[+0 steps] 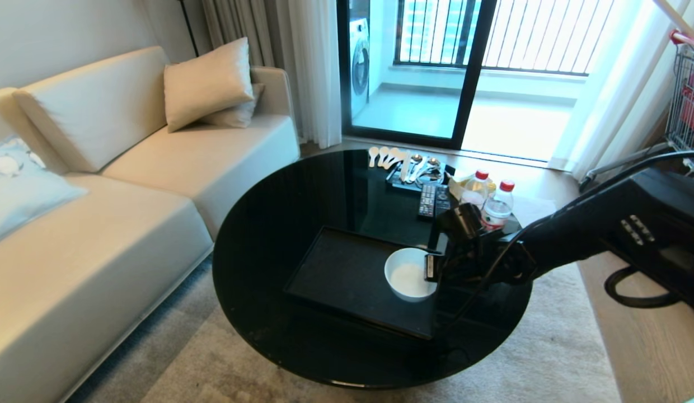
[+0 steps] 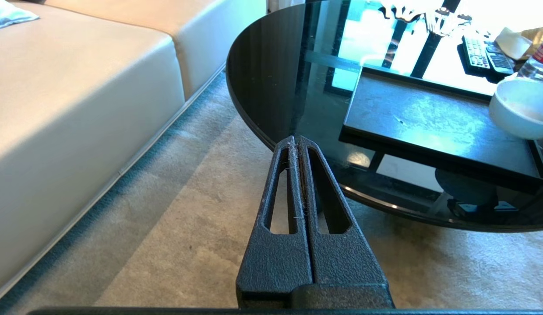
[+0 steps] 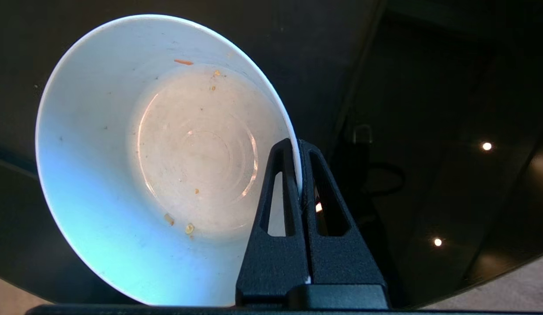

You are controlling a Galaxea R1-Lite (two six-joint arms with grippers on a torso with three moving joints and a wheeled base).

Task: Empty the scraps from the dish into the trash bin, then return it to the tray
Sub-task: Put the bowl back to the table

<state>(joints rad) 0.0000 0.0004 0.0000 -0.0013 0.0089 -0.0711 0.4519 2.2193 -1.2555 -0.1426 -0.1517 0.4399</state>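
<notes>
Above the tray (image 1: 347,274), the right gripper (image 3: 297,146) pinches the bowl (image 1: 408,275) by its rim; only crumbs remain inside. Left gripper (image 2: 296,142) hangs closed, empty.

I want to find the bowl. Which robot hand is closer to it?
Right. The right gripper pinches the bowl's rim over the tray; the left gripper hangs shut beside the table.

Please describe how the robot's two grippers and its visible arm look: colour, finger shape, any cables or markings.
Both the left gripper and the right gripper are black with a grainy, textured surface. Each finger tapers to a narrow tip and has a long slot cut through it. The right arm is glossy black, carries a row of small pale marks, and has a black cable looping beneath it.
</notes>
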